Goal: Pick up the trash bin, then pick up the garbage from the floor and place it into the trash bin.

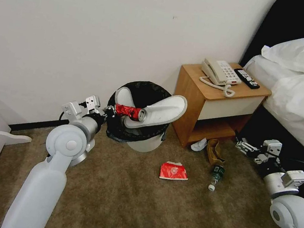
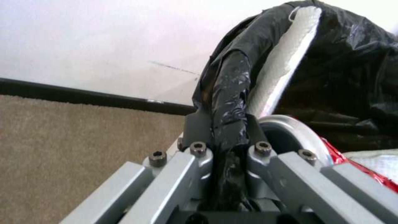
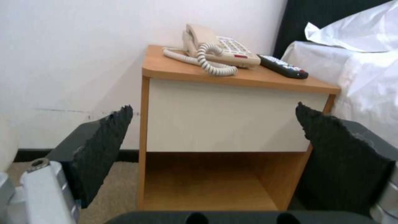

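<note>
crinkled black liner of round trash bin (image 1: 144, 142) pinched by left gripper (image 2: 222, 137).

Head view: high, angled forward and down over carpet (image 1: 119, 198), wall corner, nightstand (image 1: 213, 99), bed edge. Left wrist view: very close along left gripper (image 2: 226, 137), facing trash bin (image 2: 352, 77) rim and wall base. Right wrist view: low, level, near nightstand (image 3: 232, 118) front. Shared with head view: bin, nightstand, phone (image 3: 215, 46).
</note>
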